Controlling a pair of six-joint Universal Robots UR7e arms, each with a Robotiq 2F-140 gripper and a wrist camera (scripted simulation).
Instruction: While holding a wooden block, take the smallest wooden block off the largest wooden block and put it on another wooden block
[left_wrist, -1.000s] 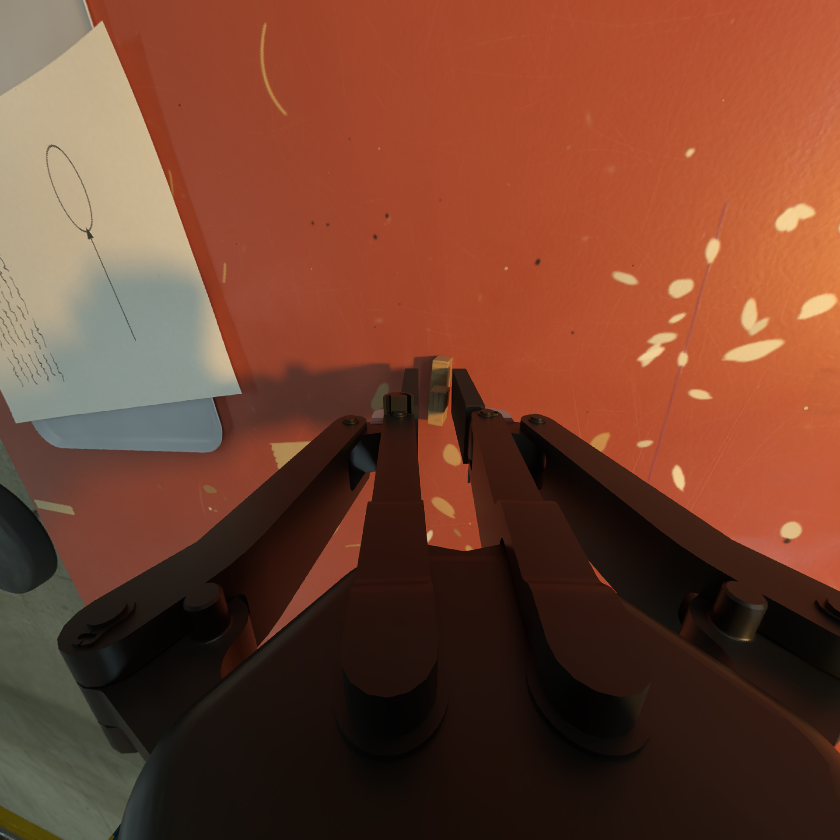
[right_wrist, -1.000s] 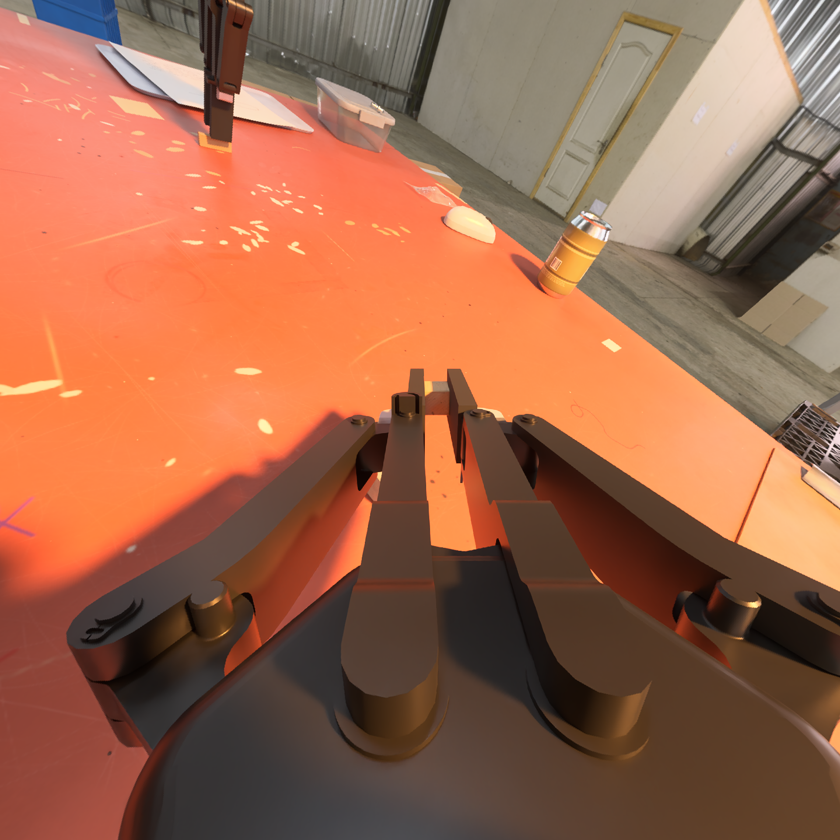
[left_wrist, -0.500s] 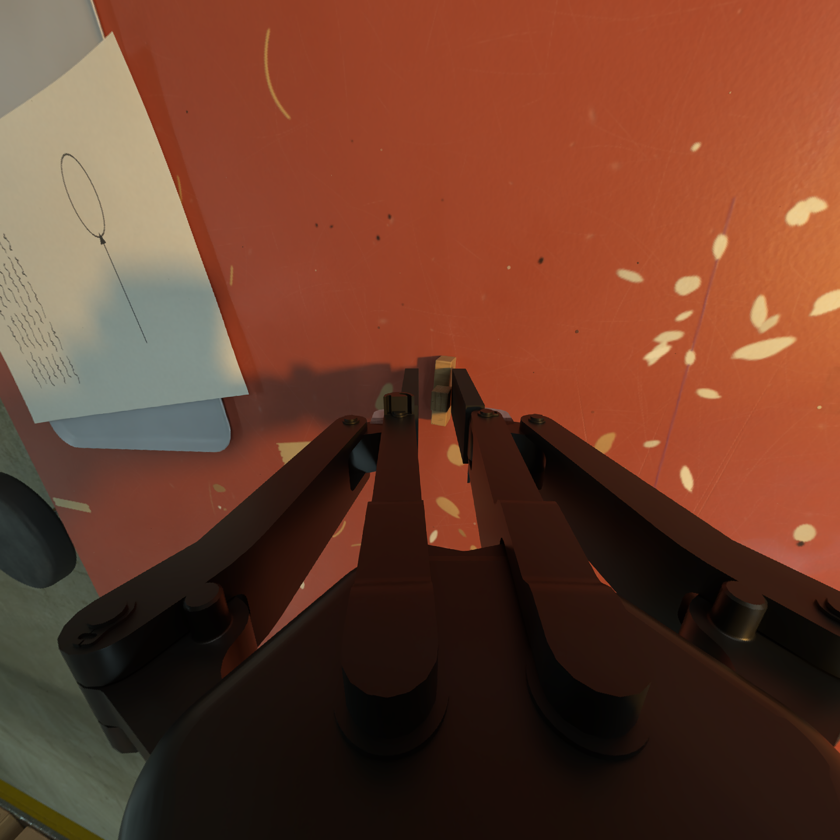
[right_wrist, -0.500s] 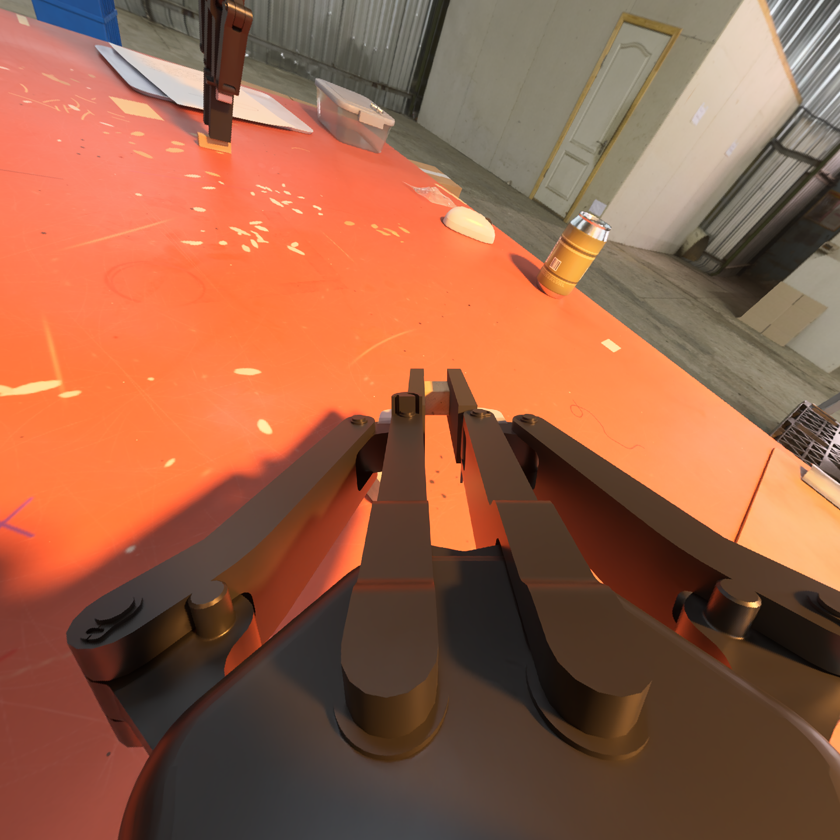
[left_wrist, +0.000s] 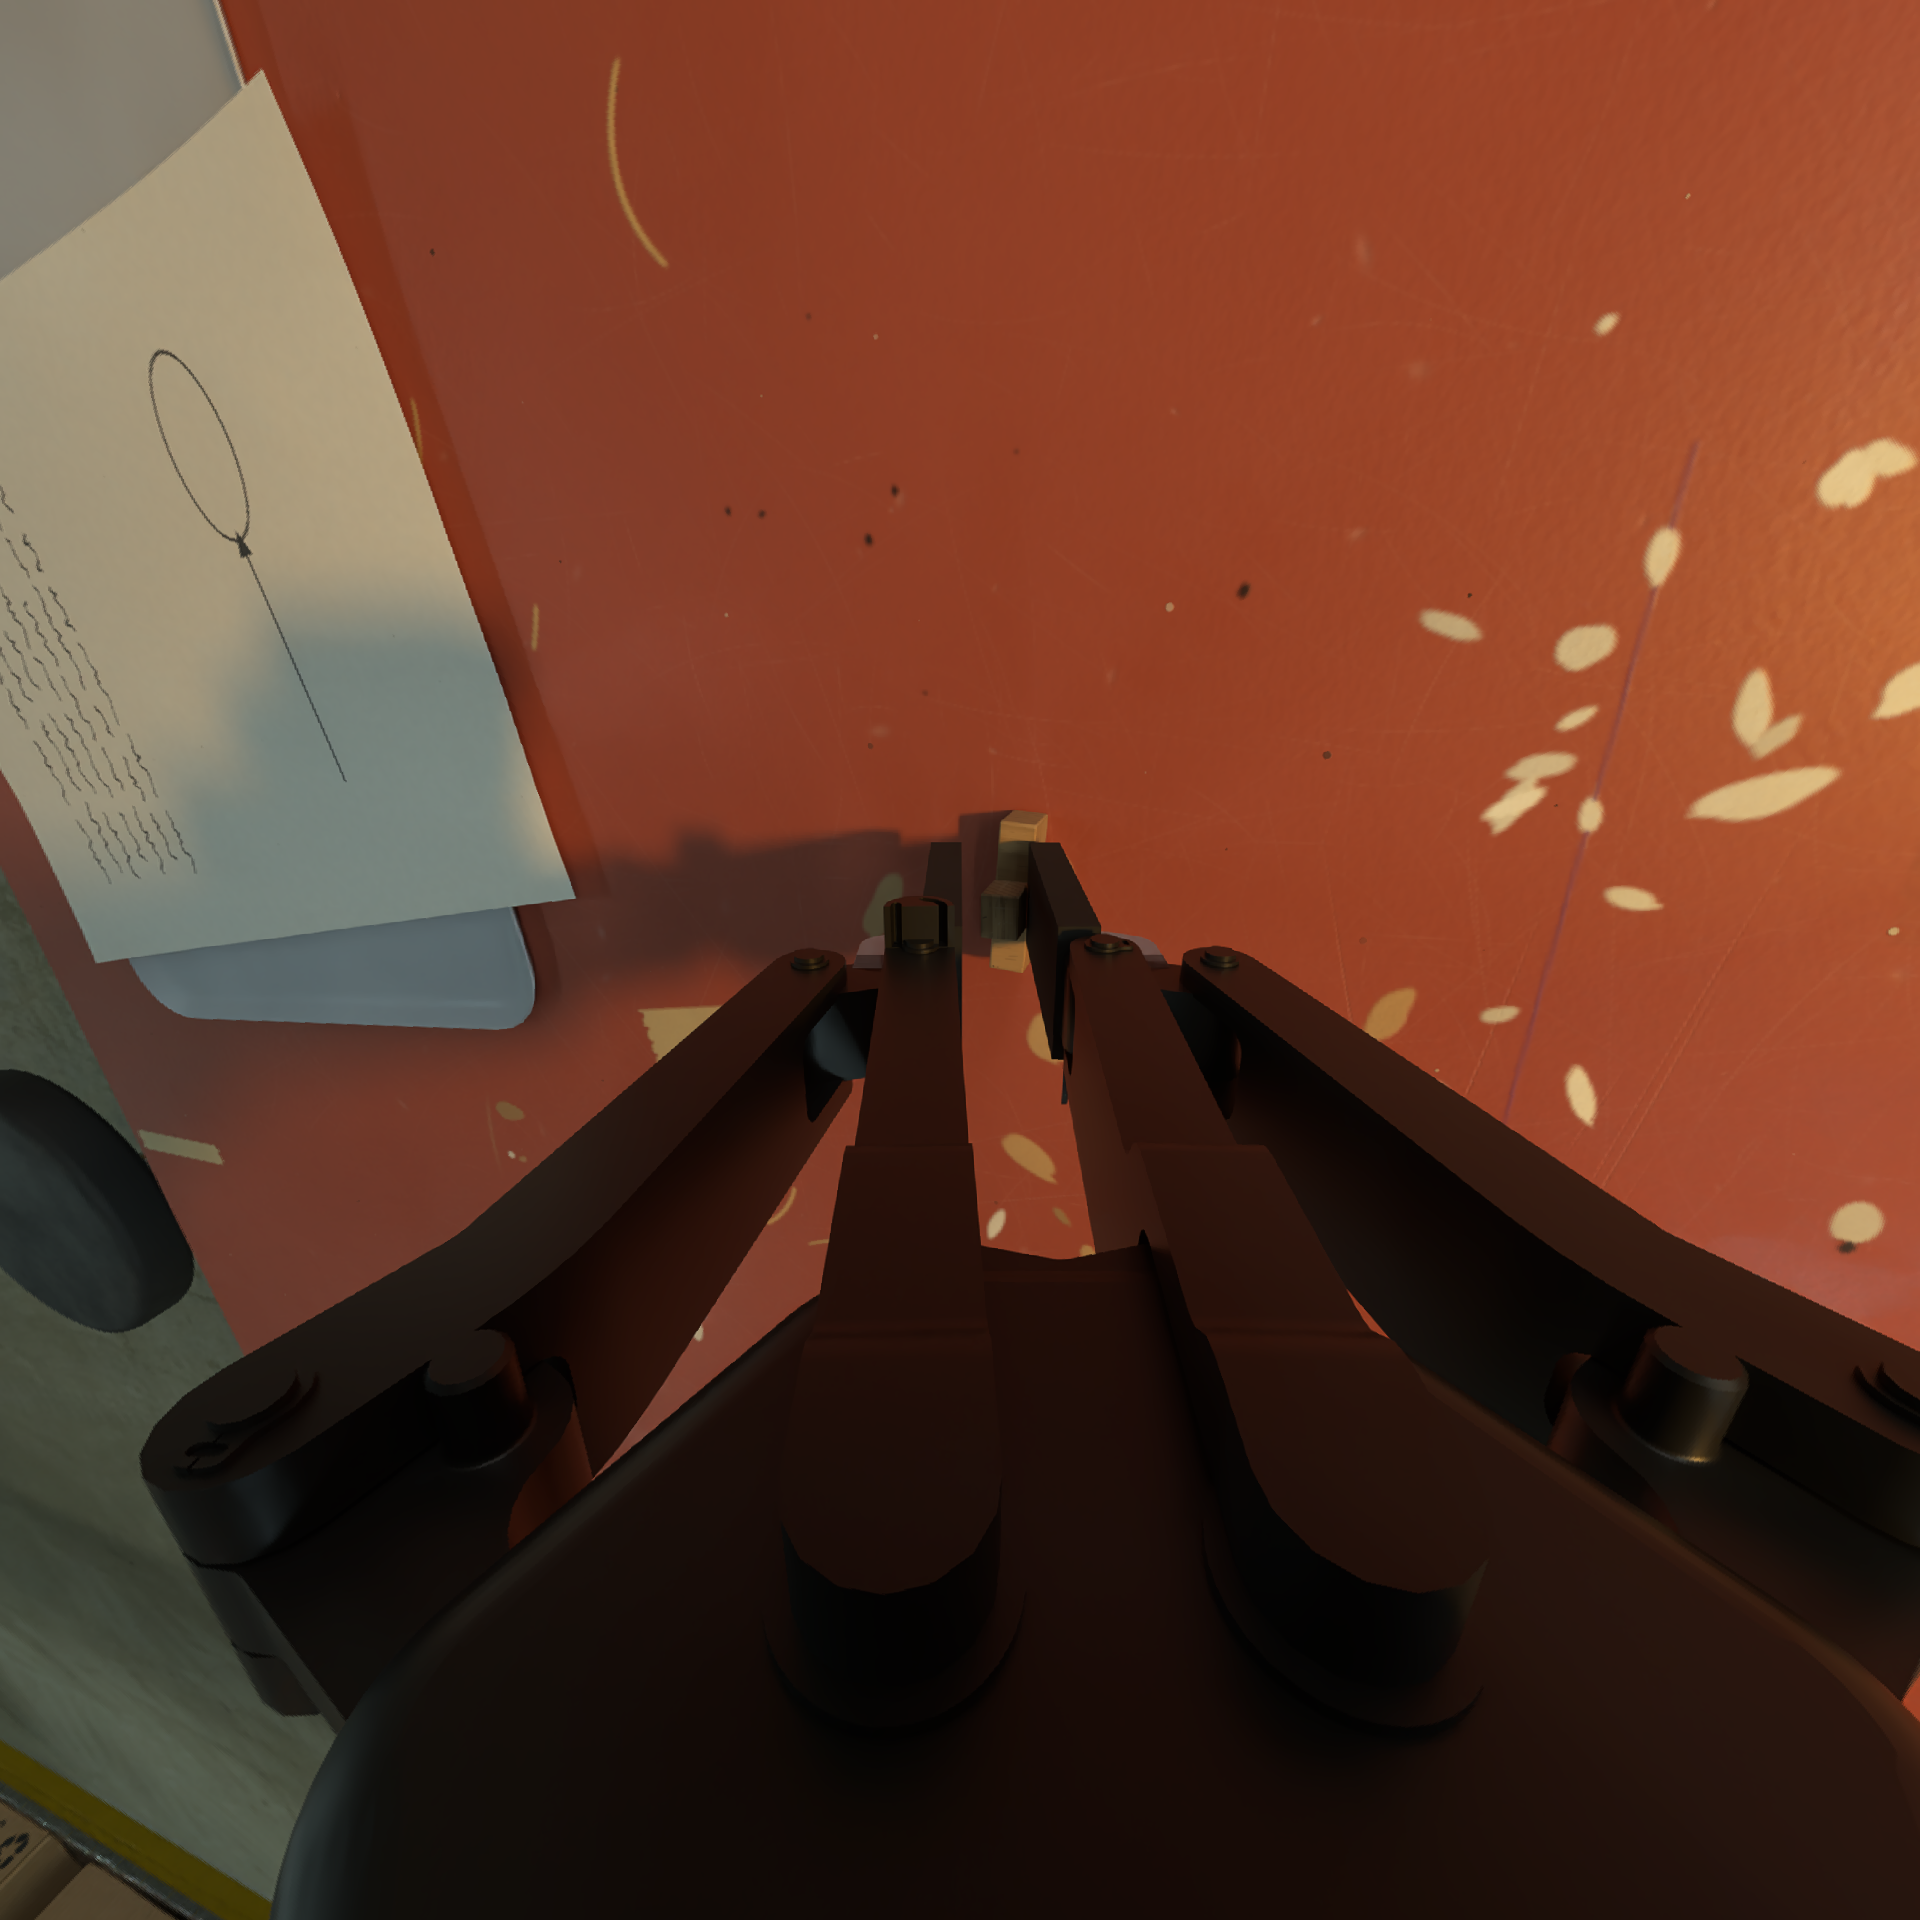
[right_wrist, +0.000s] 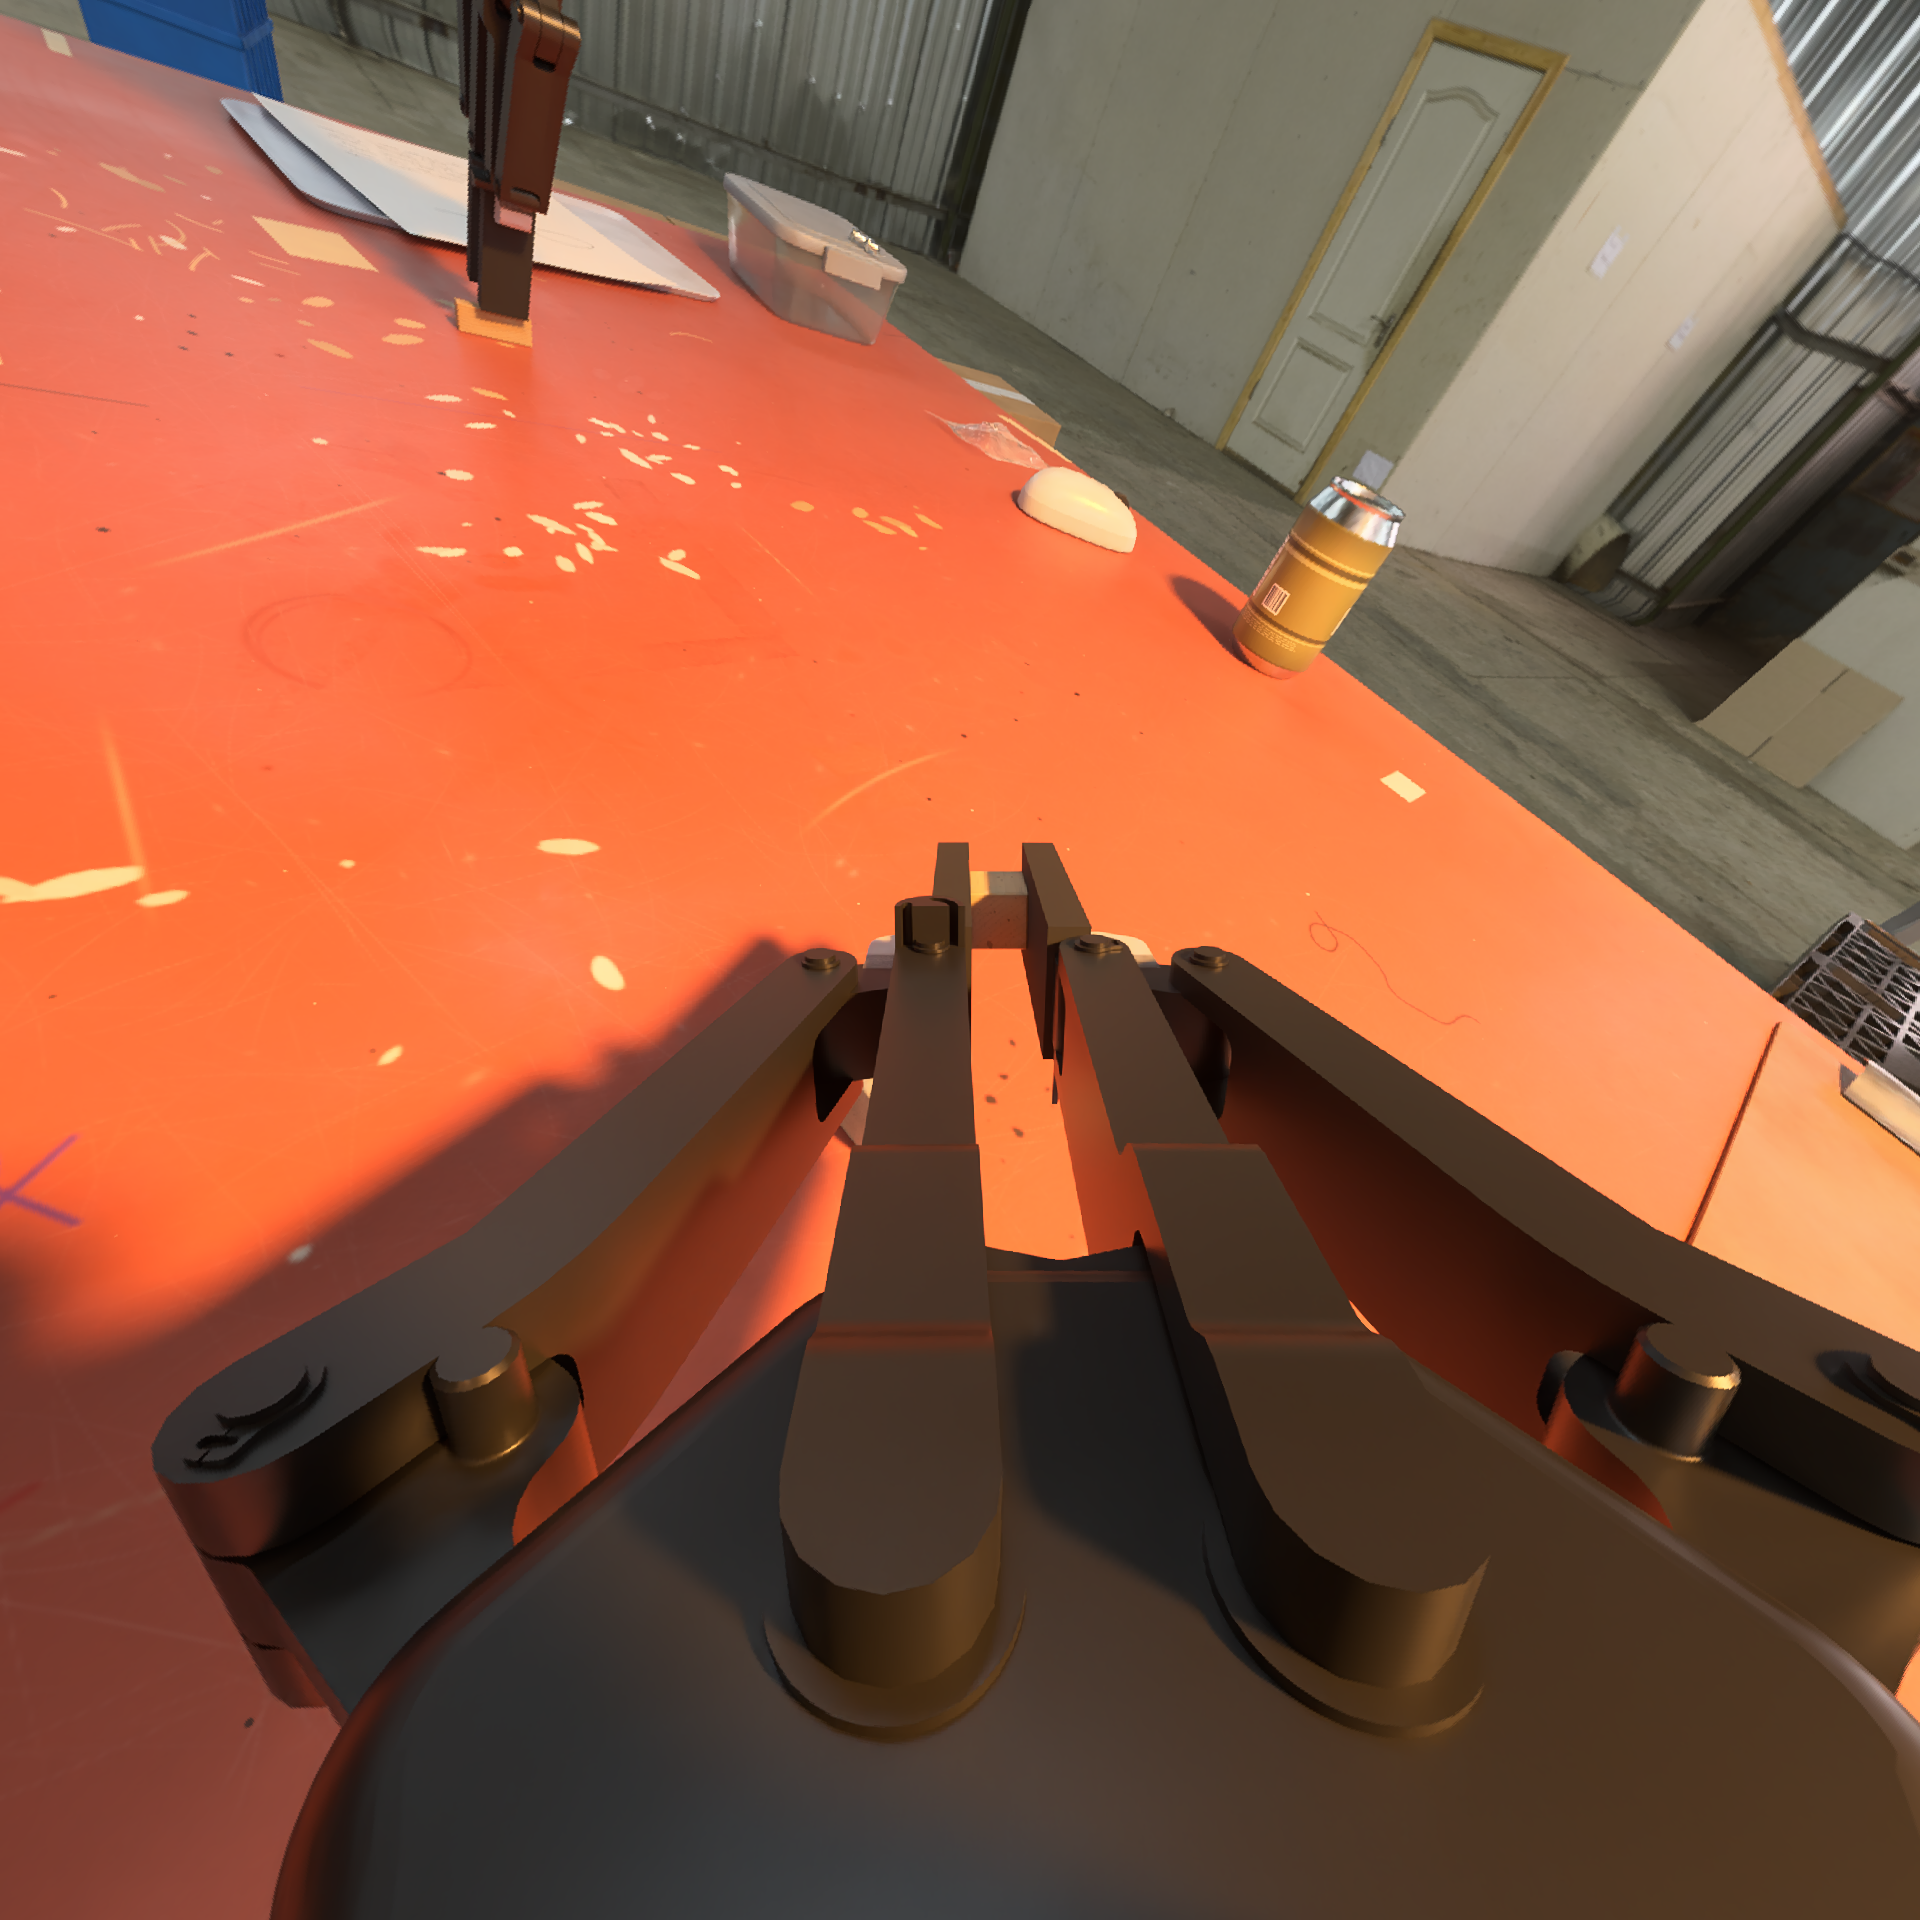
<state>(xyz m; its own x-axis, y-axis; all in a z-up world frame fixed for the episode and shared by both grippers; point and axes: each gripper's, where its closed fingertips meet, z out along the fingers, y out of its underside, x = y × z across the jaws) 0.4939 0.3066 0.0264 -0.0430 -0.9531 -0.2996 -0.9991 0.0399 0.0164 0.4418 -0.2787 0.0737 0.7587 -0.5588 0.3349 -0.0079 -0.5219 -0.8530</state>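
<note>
In the left wrist view, a small wooden block (left_wrist: 1001, 907) lies in shadow on a longer flat wooden block (left_wrist: 1023, 828) on the red table (left_wrist: 1143, 416). My left gripper (left_wrist: 992, 862) points straight down over them. Its jaws stand a narrow gap apart around the small block, with a sliver of space showing on the left side. In the right wrist view, the left gripper (right_wrist: 499, 286) stands far off with its tips just above the flat block (right_wrist: 494, 324); the small block is hidden there. My right gripper (right_wrist: 995, 873) is shut on a pale wooden block (right_wrist: 1000, 912), held above the table.
A paper sheet (left_wrist: 239, 540) on a grey tray (left_wrist: 343, 977) lies left of the left gripper, near the table edge and a dark disc (left_wrist: 73, 1205). Far side: clear container (right_wrist: 810, 255), white rounded object (right_wrist: 1075, 509), orange can (right_wrist: 1314, 582).
The left gripper has barely moved: both stacked blocks look about the same size and are in about the same place between its fingers, staying together on the table. The right gripper and its block have not moved.
</note>
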